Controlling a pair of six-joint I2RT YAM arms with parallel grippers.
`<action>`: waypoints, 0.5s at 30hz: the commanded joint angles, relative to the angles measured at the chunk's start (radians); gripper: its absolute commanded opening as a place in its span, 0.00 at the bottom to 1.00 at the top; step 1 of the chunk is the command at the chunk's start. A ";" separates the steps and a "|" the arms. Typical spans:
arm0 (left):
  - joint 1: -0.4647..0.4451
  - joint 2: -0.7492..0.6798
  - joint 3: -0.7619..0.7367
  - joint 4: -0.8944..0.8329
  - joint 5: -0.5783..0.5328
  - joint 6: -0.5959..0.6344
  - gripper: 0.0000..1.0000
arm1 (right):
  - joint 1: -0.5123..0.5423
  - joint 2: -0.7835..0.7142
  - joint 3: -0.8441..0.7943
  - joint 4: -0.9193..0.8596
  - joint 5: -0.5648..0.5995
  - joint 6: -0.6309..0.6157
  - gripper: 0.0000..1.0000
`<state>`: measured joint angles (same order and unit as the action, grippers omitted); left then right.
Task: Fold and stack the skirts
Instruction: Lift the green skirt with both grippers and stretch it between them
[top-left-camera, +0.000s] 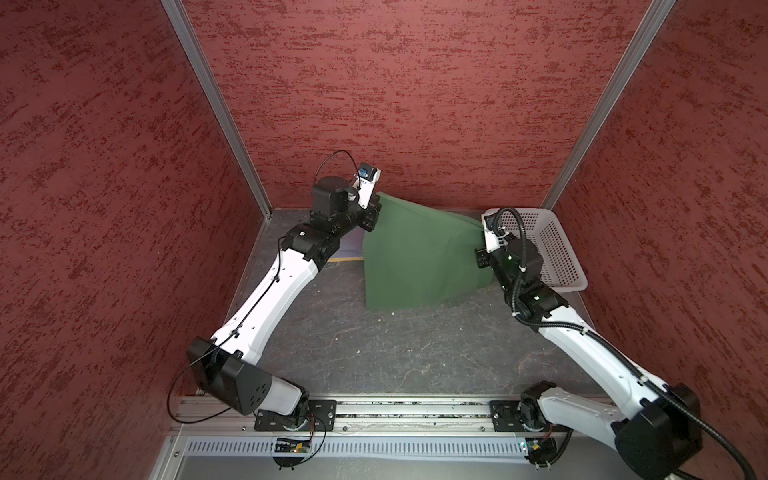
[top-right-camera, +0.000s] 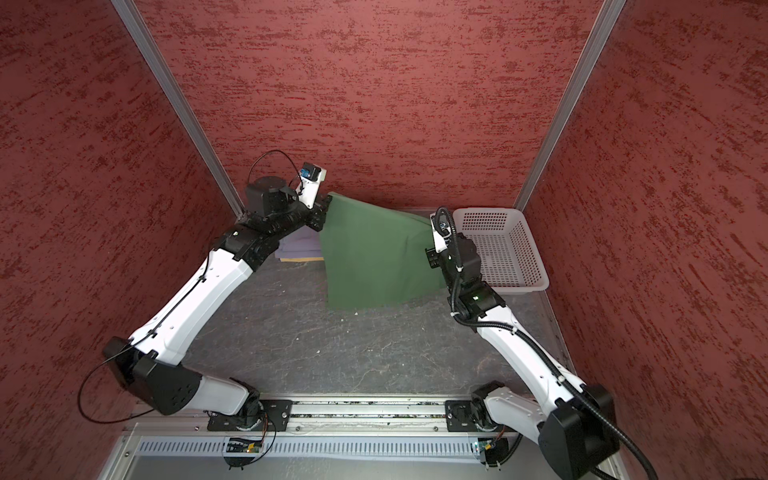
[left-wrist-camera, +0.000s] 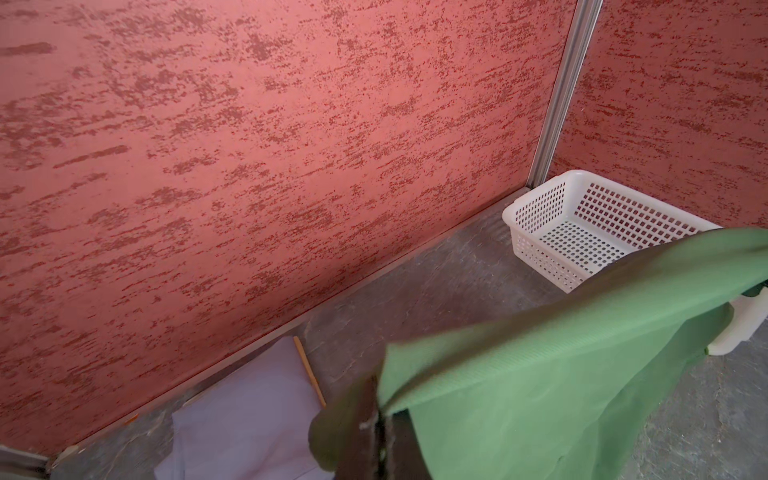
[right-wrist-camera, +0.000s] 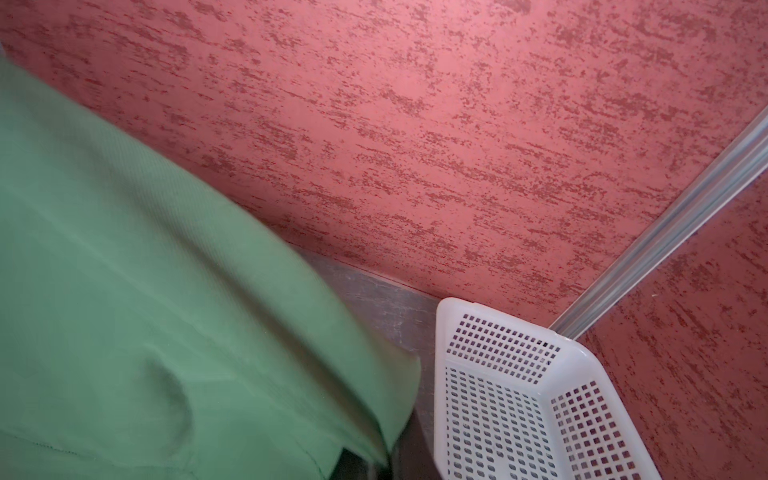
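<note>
The dark green cloth skirt (top-left-camera: 415, 257) hangs at 12 o'clock over the dark grey table (top-left-camera: 374, 353), hem reaching it. Its top edge is stretched between left gripper (top-left-camera: 371, 218) and right gripper (top-left-camera: 483, 227), both clenched on it. At 10 o'clock the folded pale lavender-grey skirt (left-wrist-camera: 249, 407) lies on the mustard yellow skirt (left-wrist-camera: 308, 368). This is likely the last skirt's spreading; next, lay it flat toward 6 o'clock, evenly taut.
</note>
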<state>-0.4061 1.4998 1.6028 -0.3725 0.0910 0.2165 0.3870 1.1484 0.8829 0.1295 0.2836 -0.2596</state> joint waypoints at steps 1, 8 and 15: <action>0.050 0.062 0.115 0.124 0.019 -0.014 0.00 | -0.070 0.042 0.080 0.130 0.019 0.049 0.00; 0.076 0.212 0.364 0.144 0.128 0.016 0.00 | -0.124 0.099 0.160 0.243 -0.035 0.043 0.00; 0.089 0.123 0.186 0.221 0.189 0.083 0.00 | -0.128 0.038 0.022 0.288 -0.177 0.065 0.00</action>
<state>-0.3496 1.6875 1.8668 -0.2222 0.2897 0.2539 0.2810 1.2266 0.9642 0.3710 0.1516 -0.2165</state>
